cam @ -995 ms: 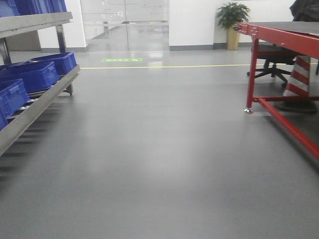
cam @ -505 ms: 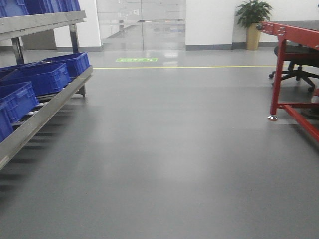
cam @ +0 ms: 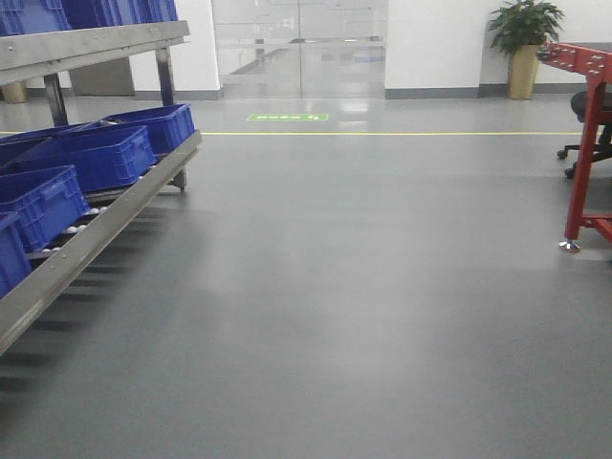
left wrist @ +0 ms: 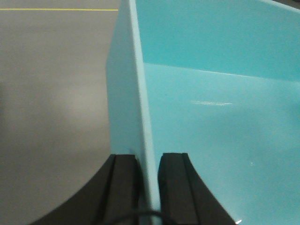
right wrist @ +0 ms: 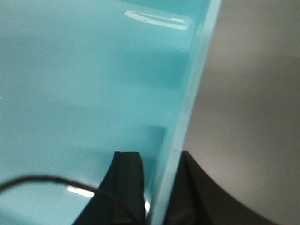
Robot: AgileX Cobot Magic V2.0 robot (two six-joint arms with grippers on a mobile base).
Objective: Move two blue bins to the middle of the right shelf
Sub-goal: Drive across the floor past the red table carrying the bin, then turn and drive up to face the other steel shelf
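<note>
In the left wrist view, my left gripper (left wrist: 147,157) is shut on the left wall of a light blue bin (left wrist: 211,117), one finger outside and one inside. My right gripper (right wrist: 159,157) is shut on the same bin's (right wrist: 84,84) right wall. The bin hangs over grey floor and does not show in the front view. The right shelf (cam: 86,249), a metal rack with a brushed steel front rail, runs along the left of the front view. Several dark blue bins (cam: 105,153) sit on its sloping middle level, and more stand on the level above (cam: 115,11).
A red metal frame (cam: 585,143) stands at the right edge with a black office chair (cam: 595,115) behind it. A potted plant (cam: 524,38) and glass doors (cam: 296,48) line the far wall. A yellow floor line (cam: 382,134) crosses the grey floor.
The front view has swung left: the rack, doors, plant and red frame have all slid rightward in the picture, and more of the rack shows.
</note>
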